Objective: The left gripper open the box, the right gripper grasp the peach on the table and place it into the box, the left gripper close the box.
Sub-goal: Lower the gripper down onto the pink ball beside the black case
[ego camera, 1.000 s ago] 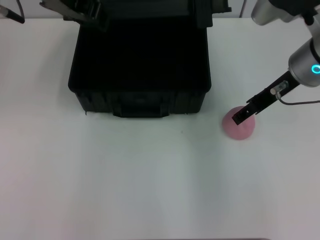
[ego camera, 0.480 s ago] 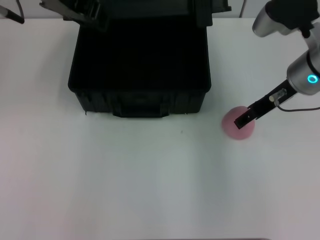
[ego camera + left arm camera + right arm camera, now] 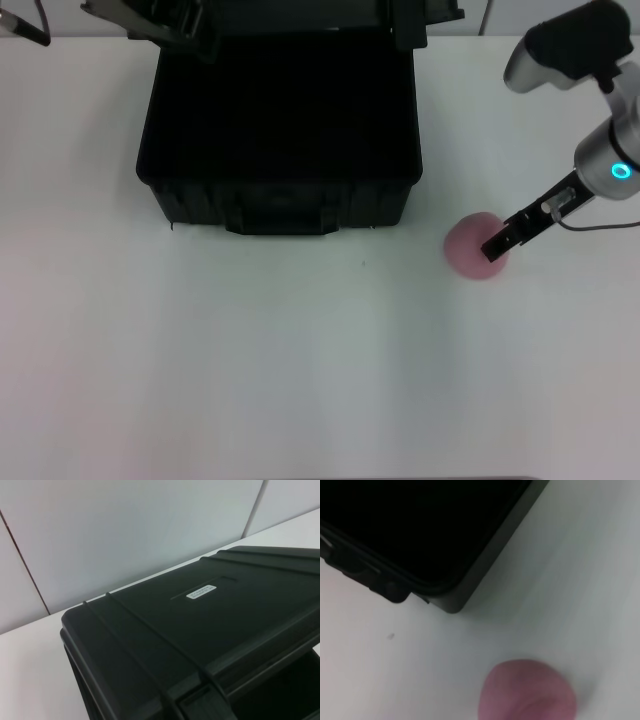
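The black box [image 3: 282, 200] stands open at the back middle of the white table [image 3: 300, 360], its lid raised behind it. The left wrist view shows that lid [image 3: 165, 630] with its white label [image 3: 200, 591]. My left gripper is at the left side of the box's raised lid, its jaws partly open. The pink peach [image 3: 466, 250] lies on the table to the right of the box's front corner. My right gripper [image 3: 497, 244] reaches down over the peach's right side, touching or nearly touching it. The right wrist view shows the peach [image 3: 527, 692] close below and the box corner [image 3: 451, 600].
A small dark speck [image 3: 364, 265] marks the table in front of the box. White wall panels [image 3: 125, 525] rise behind the table.
My right gripper has shifted slightly right and lower over the peach, and its arm has come further into view. The peach and the box have stayed where they were.
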Robot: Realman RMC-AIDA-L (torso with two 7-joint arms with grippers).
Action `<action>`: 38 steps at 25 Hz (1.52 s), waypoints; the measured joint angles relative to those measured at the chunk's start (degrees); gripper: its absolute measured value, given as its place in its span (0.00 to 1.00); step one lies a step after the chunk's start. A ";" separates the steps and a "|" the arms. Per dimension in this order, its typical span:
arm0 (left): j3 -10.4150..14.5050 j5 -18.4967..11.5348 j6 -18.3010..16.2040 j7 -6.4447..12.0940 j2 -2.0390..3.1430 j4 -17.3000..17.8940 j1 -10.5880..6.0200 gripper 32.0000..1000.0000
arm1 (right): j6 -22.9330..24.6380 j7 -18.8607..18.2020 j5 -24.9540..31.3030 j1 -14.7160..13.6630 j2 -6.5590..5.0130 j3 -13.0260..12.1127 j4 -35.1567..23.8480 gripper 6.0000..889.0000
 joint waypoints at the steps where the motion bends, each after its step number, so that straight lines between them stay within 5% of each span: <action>1: 0.02 0.00 0.00 0.00 0.00 0.00 -0.02 0.39 | -0.35 -0.21 0.05 0.04 0.05 0.00 0.47 0.87; 31: 0.31 0.00 0.00 0.01 -0.07 -0.07 -0.56 0.39 | -7.77 -3.32 3.40 0.60 0.79 0.18 8.26 0.87; 38: 0.32 0.00 0.00 0.00 -0.09 -0.09 -0.68 0.39 | -8.62 -3.32 3.50 0.69 0.78 0.19 9.06 0.72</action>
